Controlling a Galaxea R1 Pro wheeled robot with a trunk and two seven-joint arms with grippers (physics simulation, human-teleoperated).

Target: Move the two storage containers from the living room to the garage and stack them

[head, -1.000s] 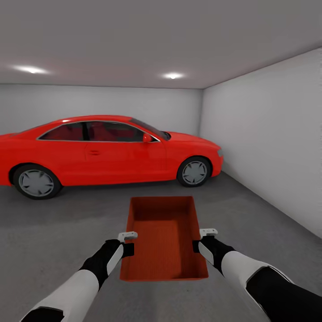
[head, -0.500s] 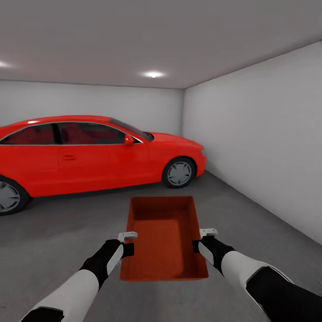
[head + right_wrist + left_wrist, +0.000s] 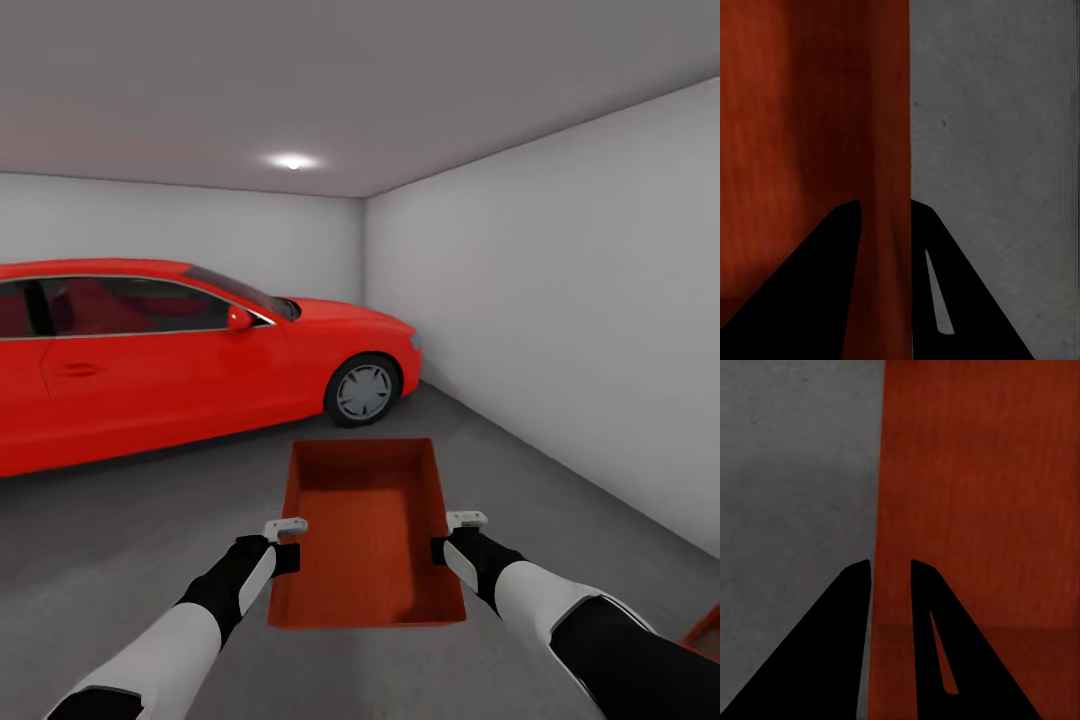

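I am in the garage, holding one red-orange storage container [image 3: 365, 530] level in front of me above the grey concrete floor [image 3: 120, 520]. My left gripper [image 3: 286, 556] is shut on its left long wall, and my right gripper [image 3: 440, 550] is shut on its right long wall. In the left wrist view the gripper [image 3: 891, 566] straddles the container's wall [image 3: 975, 495], one finger on each side. The right wrist view shows the same pinch by that gripper [image 3: 885, 202] on the opposite wall [image 3: 810, 112]. A red-orange corner [image 3: 706, 634], seemingly of the second container, lies on the floor at the lower right.
A red car [image 3: 180, 350] stands to the left and ahead, its nose toward the back corner. A pale grey wall [image 3: 560, 330] runs along the right side. Open concrete lies between the car and that wall.
The view has swung to the right, so the car has slid leftward in the picture. The red-orange corner has come into view at lower right. Arms and held container sit unchanged in the view.
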